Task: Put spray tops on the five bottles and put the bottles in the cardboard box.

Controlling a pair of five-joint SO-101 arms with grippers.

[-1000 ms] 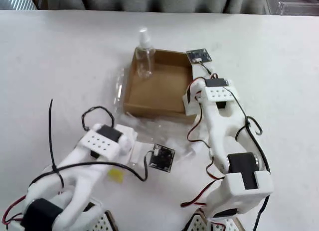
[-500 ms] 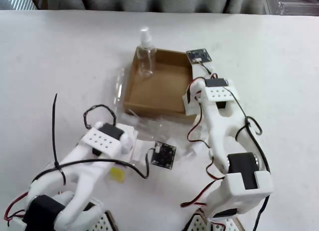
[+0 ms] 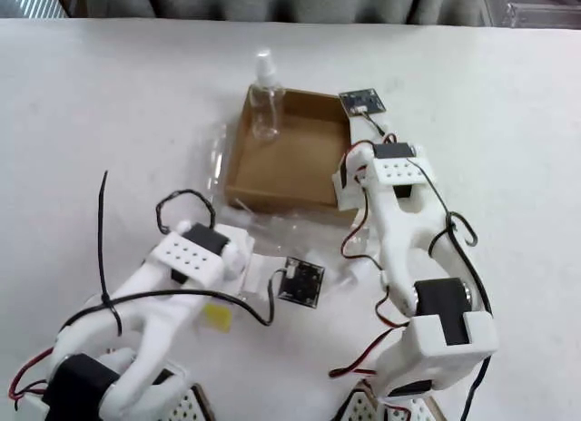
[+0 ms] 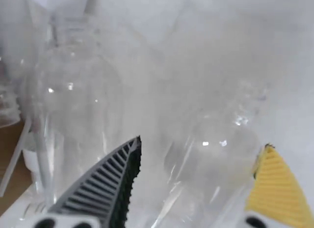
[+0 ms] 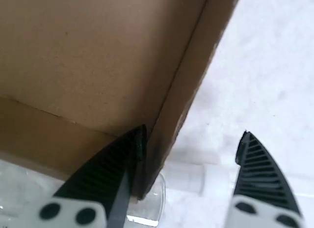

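So far I count one finished bottle (image 3: 265, 99) - spray top on, standing upright in the far left corner of the cardboard box (image 3: 300, 167). The other four are left to do, by my reckoning. Some of them lie as clear shapes on the table (image 3: 109, 94) just in front of the box's near wall, but I can't tell how many, and I can't pick out any loose spray tops.

My left arm (image 3: 182, 258) is bent low over that clear pile, wrist pointing toward the box. The left gripper (image 4: 202, 144) is spread wide and grips nothing. A clear bottle (image 4: 221, 125) lies on its side between the fingers, apart from both, and a second one (image 4: 73, 105) sits just beside it.

The right arm (image 3: 399, 203) stretches forward along the box's right side, wrist angled down at the near right corner. The right gripper (image 5: 194, 131) is also wide open and empty. It straddles the box wall - one finger inside over the cardboard floor, the other outside over the table.
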